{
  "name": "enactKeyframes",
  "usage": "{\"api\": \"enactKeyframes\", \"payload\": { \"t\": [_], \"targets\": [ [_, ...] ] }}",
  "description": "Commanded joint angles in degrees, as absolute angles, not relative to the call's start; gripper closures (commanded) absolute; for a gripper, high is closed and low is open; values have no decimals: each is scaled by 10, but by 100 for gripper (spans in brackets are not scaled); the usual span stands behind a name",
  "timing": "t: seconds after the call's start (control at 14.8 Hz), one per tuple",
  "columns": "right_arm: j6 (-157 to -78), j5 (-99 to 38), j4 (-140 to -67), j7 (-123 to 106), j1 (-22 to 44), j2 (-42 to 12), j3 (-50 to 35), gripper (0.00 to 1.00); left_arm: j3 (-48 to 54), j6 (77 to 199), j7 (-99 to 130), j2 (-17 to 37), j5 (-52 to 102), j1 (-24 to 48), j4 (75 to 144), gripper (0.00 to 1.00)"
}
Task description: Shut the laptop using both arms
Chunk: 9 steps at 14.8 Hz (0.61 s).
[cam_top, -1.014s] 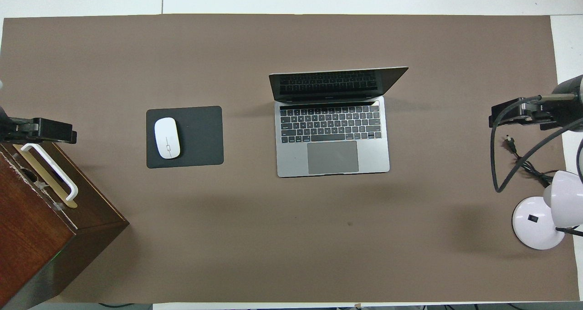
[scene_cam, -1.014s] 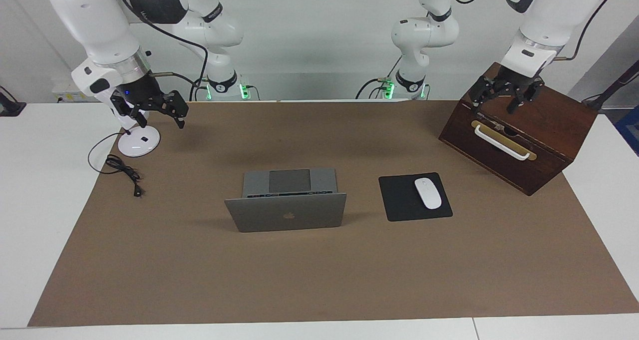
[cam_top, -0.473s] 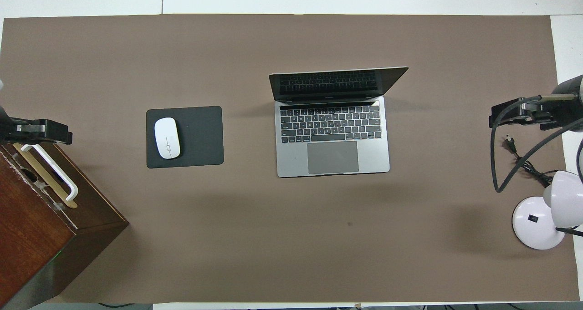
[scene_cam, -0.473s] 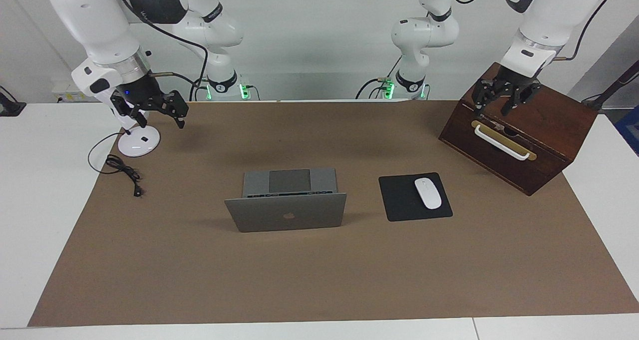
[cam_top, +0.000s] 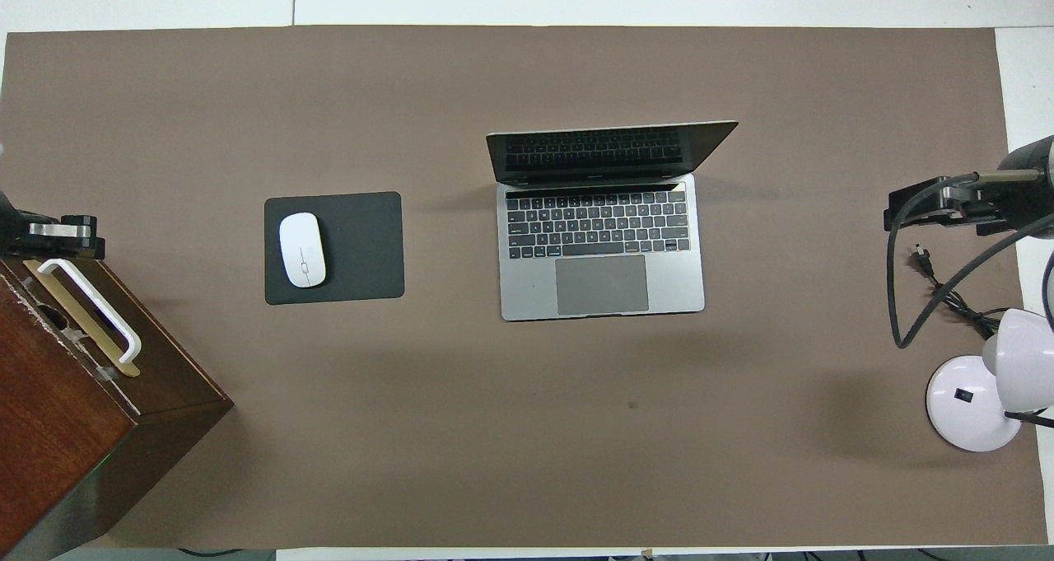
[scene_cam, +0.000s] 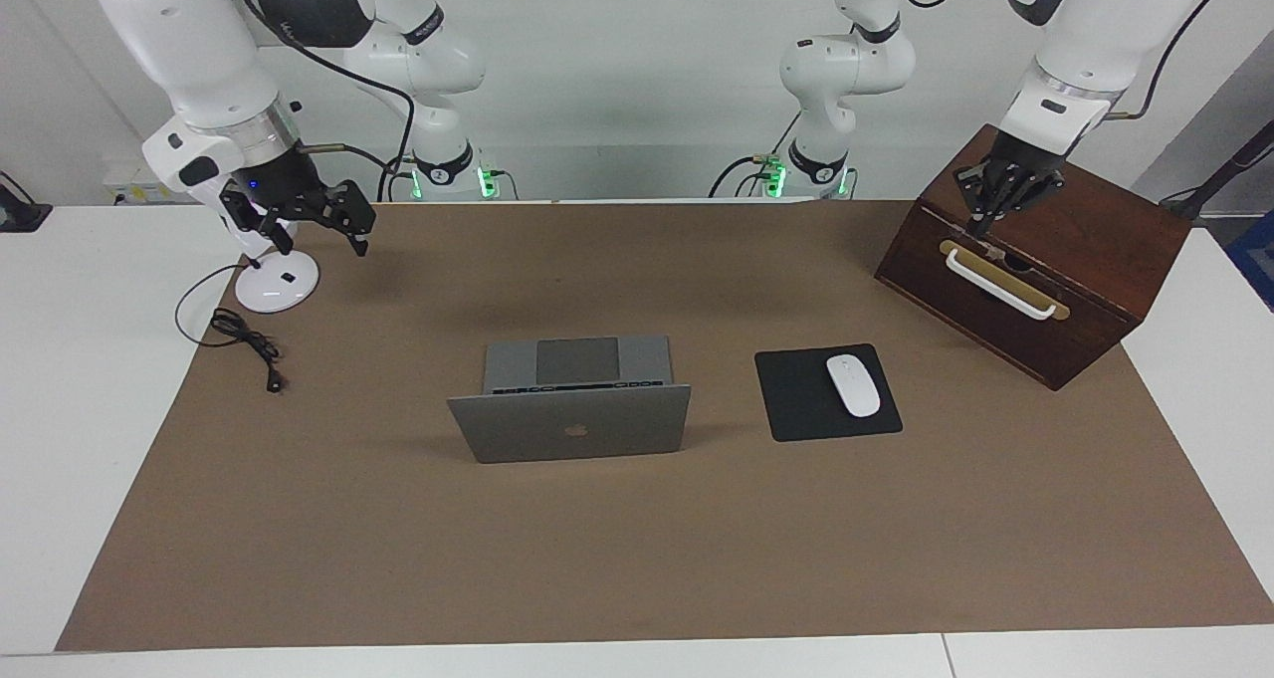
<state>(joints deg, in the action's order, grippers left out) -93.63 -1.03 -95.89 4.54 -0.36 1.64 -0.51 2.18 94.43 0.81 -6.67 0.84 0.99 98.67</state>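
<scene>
The silver-grey laptop (scene_cam: 569, 424) stands open in the middle of the brown mat, its lid with the apple logo turned away from the robots. Its keyboard and trackpad show in the overhead view (cam_top: 601, 248). My left gripper (scene_cam: 1000, 203) hangs over the top front edge of the wooden box, with its fingers drawn together and nothing in them; its tip shows in the overhead view (cam_top: 62, 236). My right gripper (scene_cam: 309, 218) is open and empty in the air beside the lamp base, and it shows in the overhead view (cam_top: 947, 207). Both are well away from the laptop.
A dark wooden box (scene_cam: 1035, 260) with a white handle stands at the left arm's end. A black mouse pad (scene_cam: 791, 397) with a white mouse (scene_cam: 853, 384) lies beside the laptop. A white lamp base (scene_cam: 277, 282) and a black cable (scene_cam: 244, 339) are at the right arm's end.
The left gripper's fingers have closed from spread to drawn together over the box. The right arm and the laptop have not moved.
</scene>
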Motion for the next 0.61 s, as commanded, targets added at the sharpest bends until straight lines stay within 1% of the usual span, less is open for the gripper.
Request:
{"api": "enactKeyframes", "payload": {
  "t": [0.0,0.54],
  "targets": [
    [-938,-22,-959,33,-11,19,-7,0,23,975,15,-68,18,8,987,100],
    [-938,-22,-959,33,-11,19,-7,0,23,1052,1,-65,41,13,997,100]
  ]
}}
